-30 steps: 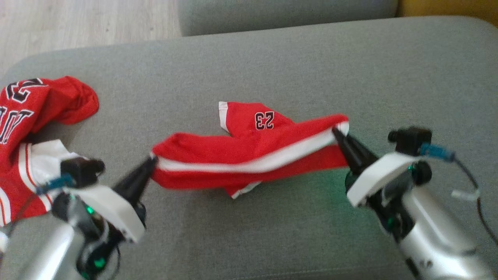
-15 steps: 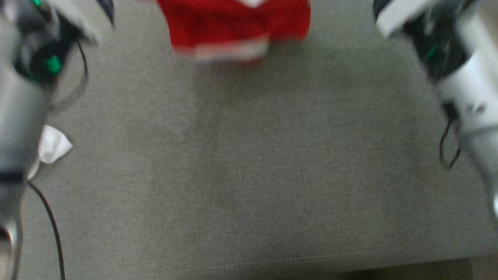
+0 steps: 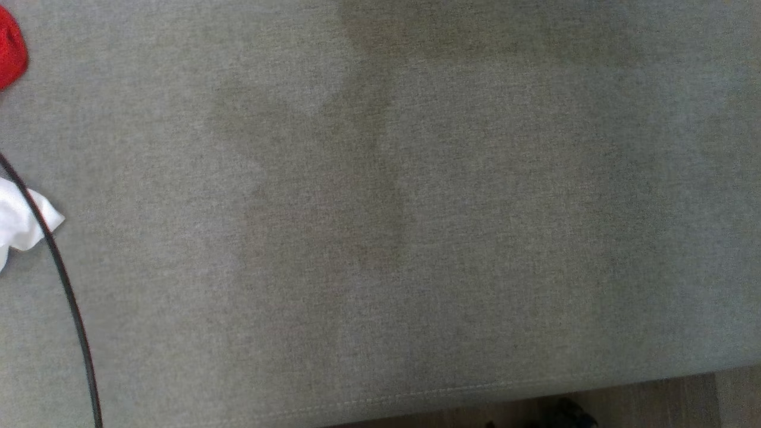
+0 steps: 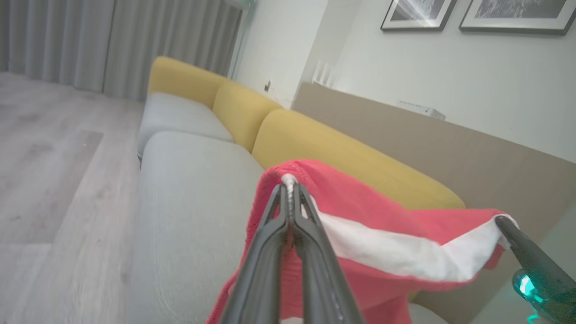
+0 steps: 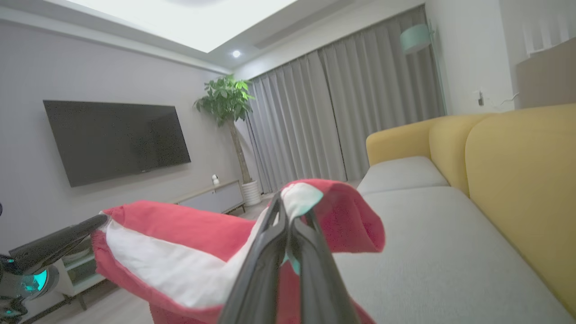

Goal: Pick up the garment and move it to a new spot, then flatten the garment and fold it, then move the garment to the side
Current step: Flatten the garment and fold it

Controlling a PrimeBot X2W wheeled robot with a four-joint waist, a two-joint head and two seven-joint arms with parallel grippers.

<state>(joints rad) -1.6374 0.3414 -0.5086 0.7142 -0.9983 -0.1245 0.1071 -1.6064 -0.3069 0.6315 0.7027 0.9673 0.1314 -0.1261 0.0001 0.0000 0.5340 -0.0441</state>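
Note:
The garment (image 4: pixel 382 211) is red with a broad white stripe. It hangs stretched in the air between my two grippers, above the grey sofa seat (image 4: pixel 189 193). In the left wrist view my left gripper (image 4: pixel 290 191) is shut on one white-trimmed end, and my right gripper (image 4: pixel 504 222) pinches the other end at the right. The right wrist view has my right gripper (image 5: pixel 283 202) shut on the garment (image 5: pixel 180 234), with my left gripper (image 5: pixel 96 221) holding the far end at the left.
The head view looks down on the grey cushion (image 3: pixel 416 208), with its front seam low in the picture. A red cloth (image 3: pixel 9 50), a white cloth (image 3: pixel 18 223) and a black cable (image 3: pixel 65 297) lie at the left edge. Yellow backrests (image 5: pixel 517 180) line the sofa.
My arms have lifted the garment up and forward, so the garment and both arms have passed out of the head view's top edge. Both grippers keep their hold on the stretched garment, which now hangs above the seat.

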